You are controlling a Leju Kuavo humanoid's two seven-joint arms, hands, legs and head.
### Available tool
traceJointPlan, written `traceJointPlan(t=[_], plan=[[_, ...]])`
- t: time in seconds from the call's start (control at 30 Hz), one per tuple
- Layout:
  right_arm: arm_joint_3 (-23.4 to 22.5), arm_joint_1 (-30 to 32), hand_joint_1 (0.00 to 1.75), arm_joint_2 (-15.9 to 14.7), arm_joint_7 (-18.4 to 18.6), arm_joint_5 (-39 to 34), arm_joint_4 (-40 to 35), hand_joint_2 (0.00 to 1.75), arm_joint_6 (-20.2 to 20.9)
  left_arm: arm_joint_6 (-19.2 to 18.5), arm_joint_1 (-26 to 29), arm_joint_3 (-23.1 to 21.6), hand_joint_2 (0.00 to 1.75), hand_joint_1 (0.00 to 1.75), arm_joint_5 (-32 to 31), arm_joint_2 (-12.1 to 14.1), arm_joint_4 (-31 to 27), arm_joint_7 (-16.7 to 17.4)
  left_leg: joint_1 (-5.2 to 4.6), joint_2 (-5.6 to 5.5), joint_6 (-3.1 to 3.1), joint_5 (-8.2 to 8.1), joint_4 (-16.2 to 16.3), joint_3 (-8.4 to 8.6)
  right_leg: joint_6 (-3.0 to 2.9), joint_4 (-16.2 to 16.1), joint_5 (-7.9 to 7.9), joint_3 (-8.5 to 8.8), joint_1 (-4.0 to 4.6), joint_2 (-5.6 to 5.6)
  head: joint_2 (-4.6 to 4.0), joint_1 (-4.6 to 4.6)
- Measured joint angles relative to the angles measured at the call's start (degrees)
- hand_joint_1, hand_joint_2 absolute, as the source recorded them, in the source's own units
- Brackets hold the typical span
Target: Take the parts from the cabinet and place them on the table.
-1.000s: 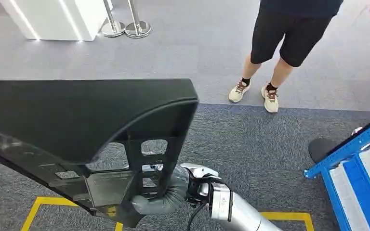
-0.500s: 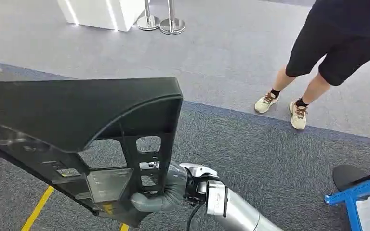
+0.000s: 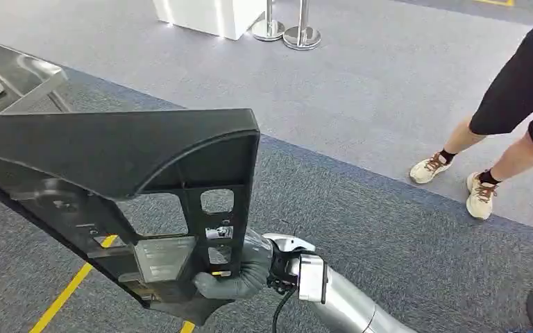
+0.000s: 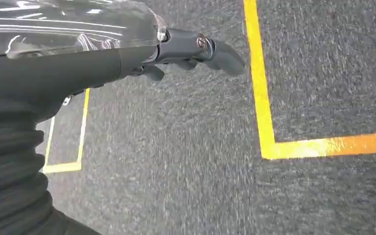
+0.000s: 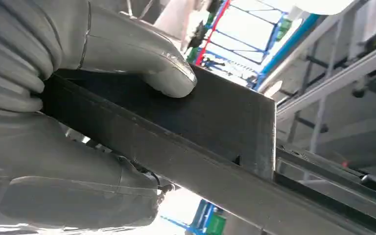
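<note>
A large black plastic part, a flat panel with a ribbed frame and cut-outs, hangs in front of me over the carpet. My right hand grips its lower corner post. Close up in the right wrist view, that hand wraps the part's black edge with the thumb pressed on top. In the left wrist view my left hand is open and empty over the carpet. The panel hides the left hand in the head view.
A grey metal surface on a frame stands at the far left. A person in dark shorts stands at the right. A white plinth and two stanchion bases are at the back. Yellow floor lines cross the carpet.
The camera has turned left: the person and stanchions slid right, the blue cabinet left the picture, and the grey metal surface came in at the left. The part stays held.
</note>
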Motion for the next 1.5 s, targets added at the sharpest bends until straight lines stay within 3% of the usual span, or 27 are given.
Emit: traceJointPlan(t=[0.07, 0.13, 0.17, 0.2, 0.27, 0.33, 0.47, 0.5, 0.57, 0.63, 0.67, 0.7, 0.77, 0.8, 0.83, 0.97, 1.0, 1.03, 1.07, 1.13, 1.17, 1.23, 1.3, 1.33, 1.37, 1.47, 1.5], plan=[[-0.2, 0.1, 1.68, 0.0, -0.2, 0.0, 0.1, 1.75, -0.1, 0.0, -0.6, 0.0, 1.75, 0.0, -0.1, 0.2, 0.0, 0.1, 0.06, 3.88, -0.39, -4.25, 7.9, -3.94, -0.44, -0.1, -0.24, 0.27, 0.28, -1.7, 0.0, 0.0], [-0.3, 0.4, 1.68, -0.1, -0.2, 0.0, 0.5, 1.75, -0.1, 0.0, -0.8, 0.0, 1.75, 0.0, -0.1, 0.3, 0.0, 0.1, 0.12, 4.72, -0.64, -7.3, 16.4, -8.25, -0.44, 0.0, -0.5, 0.27, 0.4, -3.34, 0.0, 0.0], [-0.4, 0.7, 1.68, -0.1, -0.2, 0.0, 0.5, 1.75, -0.1, -0.1, -0.6, 0.0, 1.75, 0.0, -0.1, 0.3, 0.0, 0.2, 0.13, 4.79, -0.7, -6.8, 16.9, -8.55, -0.42, 0.1, -0.65, 0.29, 0.41, -4.1, 0.0, 0.0], [-0.4, 0.8, 1.68, -0.1, -0.2, 0.1, 0.6, 1.75, -0.1, -0.1, -0.5, 0.0, 1.75, 0.0, -0.1, 0.3, 0.0, 0.2, 0.13, 4.83, -0.66, -5.13, 14.8, -7.43, -0.33, 0.2, -0.81, 0.38, 0.41, -4.76, 0.0, -0.02], [-0.4, 0.8, 1.68, -0.1, -0.2, 0.1, 0.7, 1.75, -0.1, -0.1, -0.5, 0.0, 1.75, 0.0, -0.1, 0.4, 0.0, 0.3, 0.03, 6.11, -0.25, 0.21, 4.2, -1.7, -0.04, 0.4, -1.26, 0.83, 0.42, -6.1, 0.0, -0.02], [-0.7, 0.8, 1.68, -0.1, -0.2, 0.2, 0.7, 1.75, -0.1, -0.1, -0.8, 0.0, 1.75, 0.0, -0.1, 0.6, 0.0, 0.3, -1.07, 9.11, 0.81, 0.51, -1.6, 1.43, 0.5, 0.4, -1.72, 1.29, 0.94, -7.31, 0.0, 0.0], [-0.8, 0.7, 1.68, -0.1, -0.3, 0.4, 0.7, 1.75, -0.1, -0.2, -0.4, 0.0, 1.75, 0.0, -0.1, 0.6, 0.0, 0.3, -0.75, 6.29, 2.07, 0.8, -2.0, 1.21, 1.68, 0.4, -2.17, 1.83, 1.03, -9.42, 0.0, 0.0], [-0.9, 0.6, 1.68, -0.1, -0.4, 0.5, 0.7, 1.75, -0.1, -0.2, -0.3, 0.0, 1.75, 0.0, -0.1, 0.5, 0.0, 0.3, -0.38, 5.68, 2.3, 0.98, -2.2, 1.6, 2.23, 1.1, -2.84, 1.85, 0.51, -7.24, 0.0, 0.0], [-1.1, 0.7, 1.68, -0.2, -0.5, 0.5, 0.7, 1.75, 0.0, -0.4, -0.6, 0.0, 1.75, 0.0, -0.1, 0.5, 0.0, 0.4, -0.33, 4.61, 2.72, 1.03, -2.2, 1.6, 2.39, 8.5, -7.09, -1.72, 0.28, -2.25, 0.0, 0.0], [-1.3, 1.0, 1.68, -0.4, -0.6, 0.7, 1.0, 1.75, 0.0, -0.5, -0.8, 0.0, 1.75, 0.0, -0.1, 0.4, 0.0, 0.3, -0.42, 3.18, 2.95, 1.0, -2.1, 1.42, 2.47, 18.0, -10.63, -6.75, 0.32, -1.39, 0.0, 0.0], [-1.3, 1.2, 1.68, -0.5, -0.6, 0.8, 1.2, 1.75, 0.0, -0.5, -0.7, 0.0, 1.75, 0.0, -0.1, 0.4, 0.0, 0.3, -0.46, 2.25, 2.96, 1.0, -2.0, 1.43, 2.37, 20.0, -10.44, -8.13, 0.32, -1.36, 0.0, 0.0], [-1.4, 1.3, 1.68, -0.6, -0.6, 0.9, 1.3, 1.75, 0.0, -0.5, -0.7, 0.0, 1.75, 0.0, -0.1, 0.3, 0.0, 0.3, -0.48, 1.31, 2.95, 0.98, -2.0, 1.53, 2.22, 18.3, -8.44, -7.7, 0.32, -1.32, 0.0, 0.0], [-1.5, 1.2, 1.68, -0.7, -0.6, 0.9, 1.3, 1.75, 0.0, -0.5, -0.8, 0.0, 1.75, 0.0, -0.1, 0.3, 0.0, 0.3, -0.53, -0.46, 2.78, 0.86, -1.8, 1.8, 1.65, 8.5, -2.66, -3.39, 0.34, -0.46, 0.0, 0.0], [-1.6, 1.2, 1.68, -0.7, -0.6, 0.9, 1.3, 1.75, 0.0, -0.5, -0.8, 0.0, 1.75, 0.0, -0.1, 0.3, 0.0, 0.3, -0.56, -1.24, 2.69, 0.8, -1.8, 1.92, 1.21, 2.9, -0.04, -0.89, 0.29, 1.75, 0.0, 0.0], [-1.6, 1.2, 1.68, -0.7, -0.7, 0.9, 1.3, 1.75, 0.0, -0.5, -0.9, 0.0, 1.75, 0.0, -0.1, 0.2, 0.0, 0.3, -0.78, -1.71, 2.48, 0.71, -1.8, 1.72, 1.02, 1.3, -0.97, -0.07, 0.11, 3.5, 0.0, 0.0], [-1.8, 1.1, 1.68, -0.7, -0.7, 0.9, 1.2, 1.75, 0.0, -0.5, -0.3, 0.0, 1.75, 0.0, -0.1, 0.2, 0.0, 0.3, -0.38, -4.1, 0.99, 0.88, -2.0, 1.06, 0.73, 0.3, -0.5, 0.22, 0.14, 1.02, 0.0, 0.0], [-1.8, 1.0, 1.68, -0.5, -0.7, 0.9, 1.2, 1.75, 0.0, -0.5, -0.3, 0.0, 1.75, 0.0, -0.1, 0.4, 0.0, 0.3, -0.16, -2.98, 1.04, 0.45, -1.4, 1.14, 0.39, -0.4, -0.27, 0.72, -0.11, -0.07, 0.0, 0.0], [-1.8, 1.0, 1.68, -0.5, -0.7, 0.9, 1.2, 1.75, 0.0, -0.5, -0.5, 0.0, 1.75, 0.0, -0.1, 0.2, 0.0, 0.3, -0.52, 0.85, 0.66, -0.98, 0.7, 0.21, -0.1, -0.9, -0.34, 1.13, -0.08, -0.62, 0.0, -0.02], [-1.8, 0.9, 1.68, -0.5, -0.7, 0.9, 1.2, 1.75, 0.0, -0.4, -0.8, 0.0, 1.75, 0.0, -0.1, 0.3, 0.0, 0.3, -0.42, 3.0, 0.22, -3.22, 4.7, -1.85, -0.19, -0.9, -0.36, 1.25, -0.04, -1.52, 0.0, 0.0], [-1.8, 1.1, 1.68, -0.6, -0.7, 0.9, 1.3, 1.75, 0.0, -0.4, -1.0, 0.0, 1.75, 0.0, 0.0, 0.3, 0.0, 0.3, 0.05, 4.46, -0.5, -6.89, 13.7, -6.55, -0.25, -0.8, -0.69, 1.29, 0.05, -3.24, 0.0, 0.0], [-1.8, 1.2, 1.68, -0.7, -0.6, 0.9, 1.4, 1.75, 0.1, -0.4, -0.9, -0.1, 1.75, 0.0, -0.2, 0.2, 0.0, 0.3, 0.3, 4.63, -0.73, -7.09, 15.9, -7.77, -0.2, -0.8, -0.79, 1.3, 0.06, -3.99, 0.0, -0.02], [-1.8, 1.2, 1.68, -0.7, -0.6, 0.9, 1.4, 1.75, 0.1, -0.4, -0.8, -0.1, 1.75, 0.0, -0.3, 0.2, 0.0, 0.4, 0.72, 4.95, -1.16, -3.7, 11.9, -6.01, 0.15, -0.5, -1.17, 1.46, 0.0, -5.39, 0.0, -0.02], [-1.8, 1.2, 1.68, -0.7, -0.7, 0.9, 1.3, 1.75, 0.1, -0.4, -0.8, -0.1, 1.75, 0.0, -0.3, 0.4, 0.0, 0.5, 0.86, 6.94, -1.33, 1.5, 1.3, -0.47, 0.71, 0.1, -1.9, 1.81, -0.19, -6.77, 0.0, -0.02], [-1.8, 1.1, 1.68, -0.7, -0.7, 0.9, 1.3, 1.75, 0.1, -0.4, -1.0, -0.1, 1.75, 0.0, -0.3, 0.3, 0.0, 0.5, 0.08, 9.24, -0.92, 0.4, -0.9, 0.67, 1.16, 0.3, -2.25, 1.91, 0.17, -7.35, 0.0, -0.02], [-1.9, 1.1, 1.68, -0.7, -0.7, 0.9, 1.3, 1.75, 0.0, -0.4, -1.0, -0.1, 1.75, 0.0, -0.3, 0.3, 0.0, 0.5, 0.07, 8.12, 0.21, 0.83, -1.2, 0.53, 1.49, 0.6, -2.45, 1.92, 0.35, -7.82, 0.0, 0.02], [-1.8, 1.0, 1.68, -0.6, -0.7, 0.9, 1.2, 1.75, 0.1, -0.4, -0.7, -0.1, 1.75, 0.0, -0.3, 0.2, 0.0, 0.3, -0.02, 6.28, 1.29, 0.65, -0.8, 0.03, 2.17, 0.5, -2.67, 2.23, 0.41, -9.25, 0.0, 0.0], [-1.8, 1.0, 1.68, -0.5, -0.7, 0.9, 1.1, 1.75, 0.1, -0.4, -0.7, -0.1, 1.75, 0.0, -0.5, 0.2, 0.0, 0.3, 0.17, 5.63, 1.81, 0.82, -1.0, 0.34, 2.82, 0.6, -3.07, 2.33, 0.08, -8.72, 0.0, 0.0]])
